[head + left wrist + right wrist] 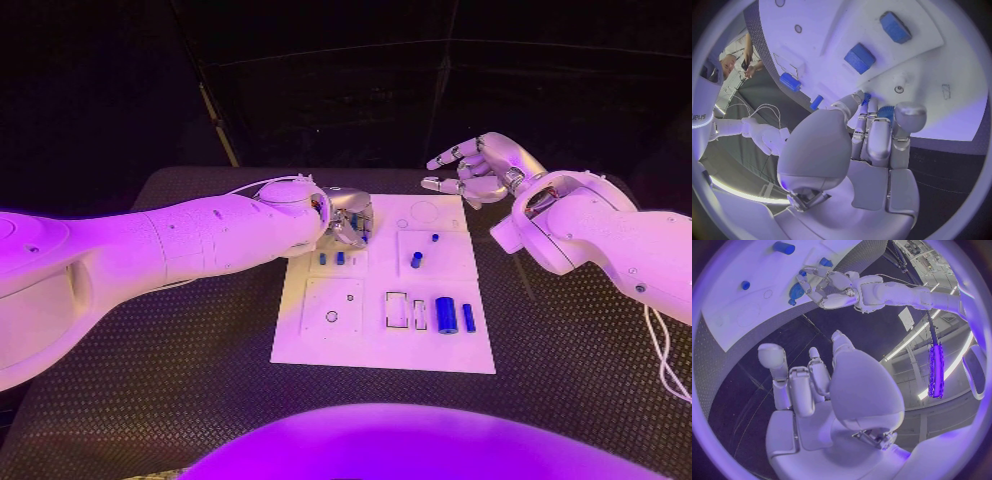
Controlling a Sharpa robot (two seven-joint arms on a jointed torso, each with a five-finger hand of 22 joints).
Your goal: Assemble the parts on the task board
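Left hand is down over the far left part of the task board, which lies in the middle of the black bench. From the head view the curled fingers show only partly, to the right of the wrist. The left wrist view opens it up: fingertips bunched together, touching a small blue part against the board. Whether they actually grip it, I cannot tell. Right hand hovers off the board's far right corner, fingers spread, holding nothing; the right wrist view confirms that empty palm. On the near half, a large blue cylinder lies beside a slimmer blue pin.
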